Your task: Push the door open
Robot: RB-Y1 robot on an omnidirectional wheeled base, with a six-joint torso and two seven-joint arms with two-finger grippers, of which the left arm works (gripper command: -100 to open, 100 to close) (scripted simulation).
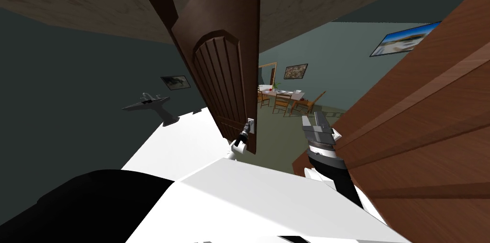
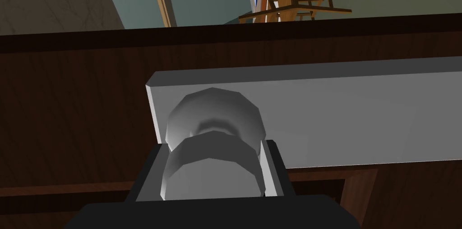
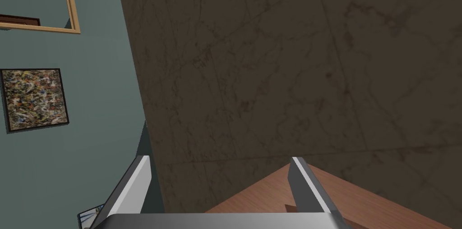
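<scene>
Being clenched on the grey door knob (image 2: pixel 211 163) are the fingers of the left pincer (image 1: pixel 246 131). The knob is sitting on a grey plate (image 2: pixel 352 113) at the free edge of the dark brown door (image 1: pixel 225 63). The door is standing partly ajar, directly ahead of that pincer, with its long axis upright. The right pincer (image 1: pixel 316 123) is being held released beside a lighter brown wooden panel (image 1: pixel 421 125). The left arm is judged nearer, so the push is likely being called for forward through the knob, towards the dining table (image 1: pixel 282 94) beyond the gap.
</scene>
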